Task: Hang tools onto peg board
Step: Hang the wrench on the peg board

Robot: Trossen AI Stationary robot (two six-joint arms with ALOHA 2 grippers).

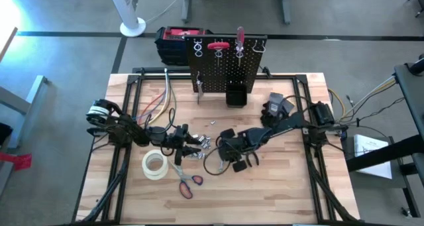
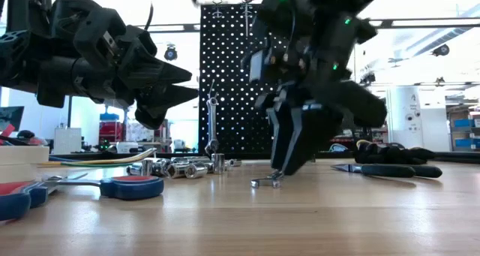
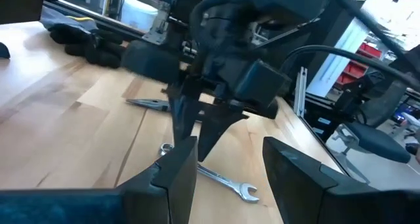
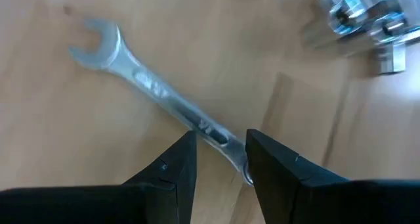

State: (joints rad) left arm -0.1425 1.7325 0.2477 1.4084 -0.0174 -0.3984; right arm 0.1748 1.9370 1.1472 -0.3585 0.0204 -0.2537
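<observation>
Step in hand, by the look of it: picking up the silver wrench (image 4: 164, 99), flat on the table (image 1: 291, 186) well out in front of the peg board (image 1: 222, 70). Right gripper (image 4: 220, 142) lowered over it, fingers parted and straddling the shank close to the ring end, not clamped on anything. Left gripper (image 3: 226, 158) parked off to one side at about the same distance from the peg board, part open and empty, next to the loose sockets (image 2: 176, 167). To do it well: settle the fingertips right down to the wood before closing, since so thin a shank will probably slip out from under pads that stop high. Turn the wrist first so the pads meet the shank squarely; crossing it on a slant, as now, risks spinning the wrench on closing. Keep the grip where it is along the shank, leaving the ring end free for a hook. Close firmly, lift straight up, then check that the tool hangs steady before carrying it toward the ring hooks (image 1: 197, 48) along the peg board's top. Keep clear of the left arm and the sockets throughout.
</observation>
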